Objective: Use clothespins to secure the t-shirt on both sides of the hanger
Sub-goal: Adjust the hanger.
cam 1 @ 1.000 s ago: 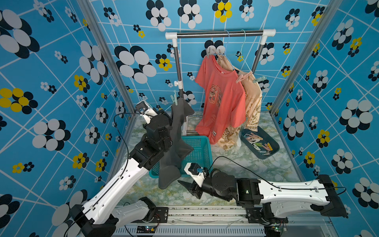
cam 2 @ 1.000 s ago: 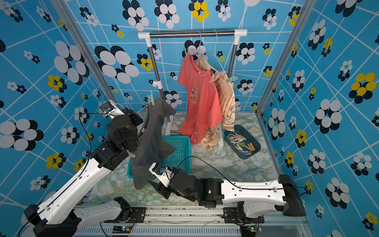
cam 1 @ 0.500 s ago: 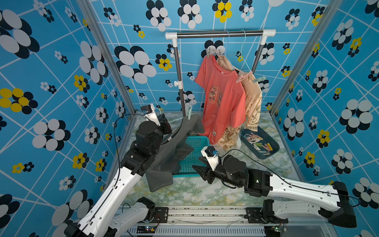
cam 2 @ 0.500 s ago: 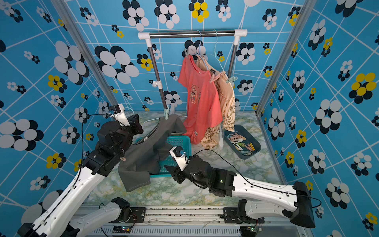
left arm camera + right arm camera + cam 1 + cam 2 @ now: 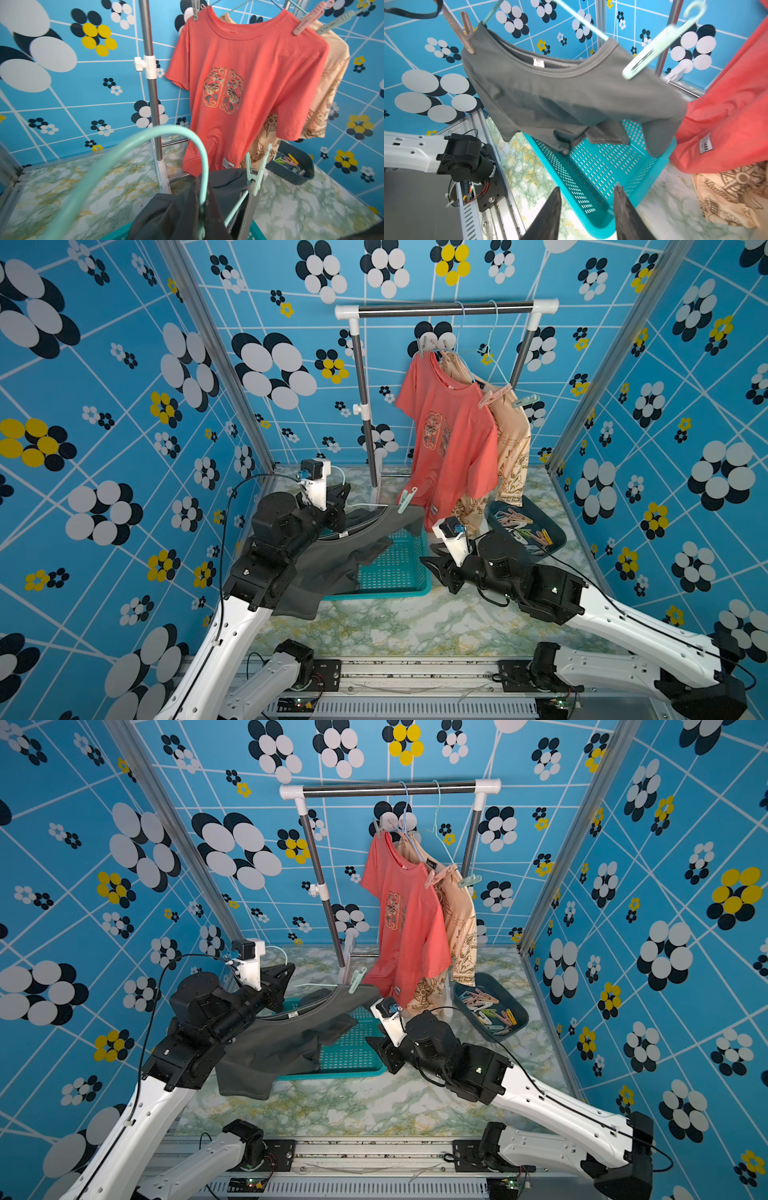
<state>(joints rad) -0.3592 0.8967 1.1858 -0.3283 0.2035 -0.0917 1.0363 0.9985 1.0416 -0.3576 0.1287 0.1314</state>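
A grey t-shirt (image 5: 332,556) (image 5: 282,1040) (image 5: 571,93) hangs on a mint hanger (image 5: 145,149) tilted low over the teal basket. My left gripper (image 5: 336,510) (image 5: 282,986) is shut on the hanger's neck. A mint clothespin (image 5: 406,499) (image 5: 356,979) (image 5: 256,172) (image 5: 648,54) pins the shoulder far from that gripper. A beige clothespin (image 5: 467,35) pins the other shoulder; it is hidden in both top views. My right gripper (image 5: 436,572) (image 5: 380,1052) (image 5: 588,188) is open and empty by the basket's near right corner, to the right of the shirt.
The teal basket (image 5: 399,593) (image 5: 591,207) sits under the shirt. A dark tray (image 5: 557,537) (image 5: 519,1017) of loose clothespins lies at the right. On the rack (image 5: 444,310), a coral t-shirt (image 5: 453,435) and a beige one (image 5: 513,439) hang clipped, close behind the right gripper.
The left arm swung the hanger and shirt down from upright to a low tilt over the basket. The right gripper drew off to the right and its jaws narrowed.
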